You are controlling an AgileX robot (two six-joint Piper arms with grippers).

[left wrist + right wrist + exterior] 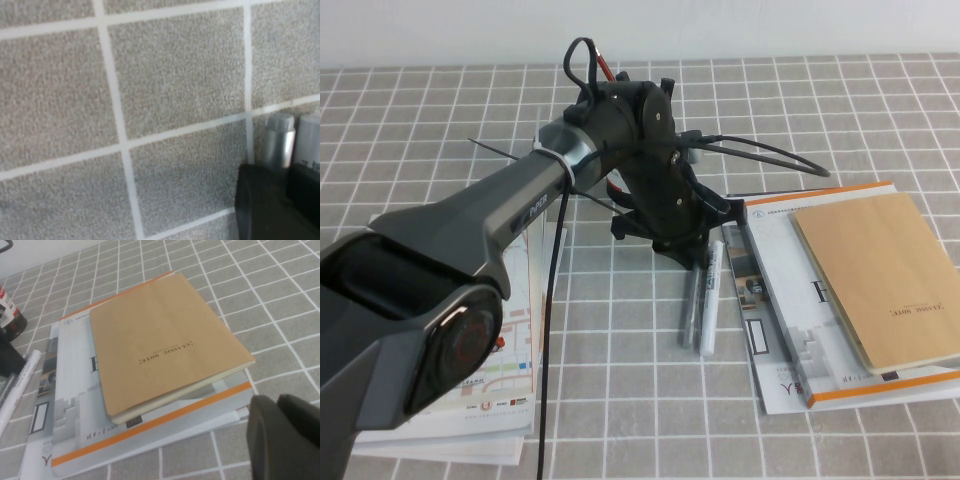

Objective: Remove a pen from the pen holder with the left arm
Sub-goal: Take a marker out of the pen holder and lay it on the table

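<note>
Two pens lie side by side on the tiled table: a grey pen point(690, 300) and a white pen point(712, 295). My left gripper point(675, 255) points down at the table over their far ends. In the left wrist view the grey pen's end point(279, 140) and the white pen's end point(308, 142) stick out just past my left gripper point(287, 200). The arm hides the pen holder in the high view; only a red tip point(607, 70) shows behind the wrist. My right gripper point(282, 440) is shut and hangs near the books' corner.
A brown notebook point(880, 275) lies on a stack of white and orange booklets point(780, 370) to the right of the pens. A map-like booklet point(510, 380) lies at the left under my left arm. A red and black object point(9, 315) stands beyond the pens.
</note>
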